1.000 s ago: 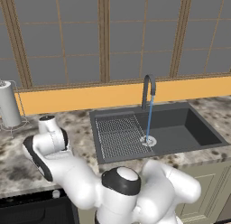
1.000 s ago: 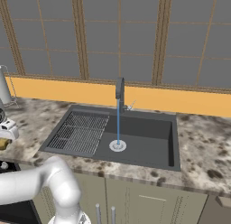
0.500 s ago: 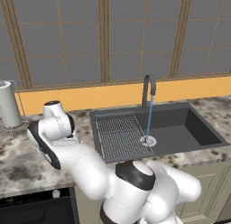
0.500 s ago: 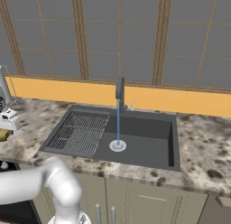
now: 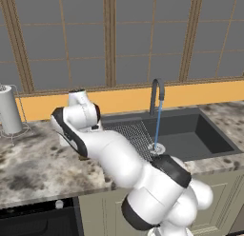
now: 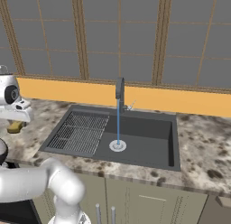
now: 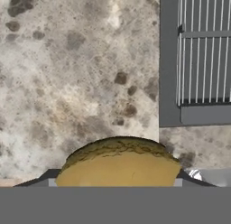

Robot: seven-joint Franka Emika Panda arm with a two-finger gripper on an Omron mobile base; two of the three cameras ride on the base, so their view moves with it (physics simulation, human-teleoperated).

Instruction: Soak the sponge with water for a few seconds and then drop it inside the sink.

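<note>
The gripper (image 7: 118, 184) is clamped on the sponge (image 7: 119, 164), which bulges up between the two dark finger tips (image 7: 48, 179) at the bottom of the hand view, its mustard face capped by a cracked tan rim. From the right base camera you can catch a bit of that yellow sponge (image 6: 16, 127) tucked under the white hand at about 9 o'clock, above the speckled stone counter (image 6: 205, 146) and off to the left of the sink (image 6: 144, 148). In the hand view the marbled counter (image 7: 76, 69) takes the whole left and middle, nothing sitting on it, so lots of free room there; the sink's flat grey border (image 7: 168, 60) runs as a straight edge at 1 to 3 o'clock, with the ribbed drainboard grid (image 7: 205, 47) just inside it. The corner of that border sits near the sponge, at about 2 o'clock from it, not touching. From the left base camera the dark faucet (image 5: 156, 94) arches over the basin and the water (image 5: 157, 123) drops in a thin blue line onto the round drain (image 5: 156, 148). A paper towel roll (image 5: 9, 109) stands at 9 o'clock, well apart from the arm.
</note>
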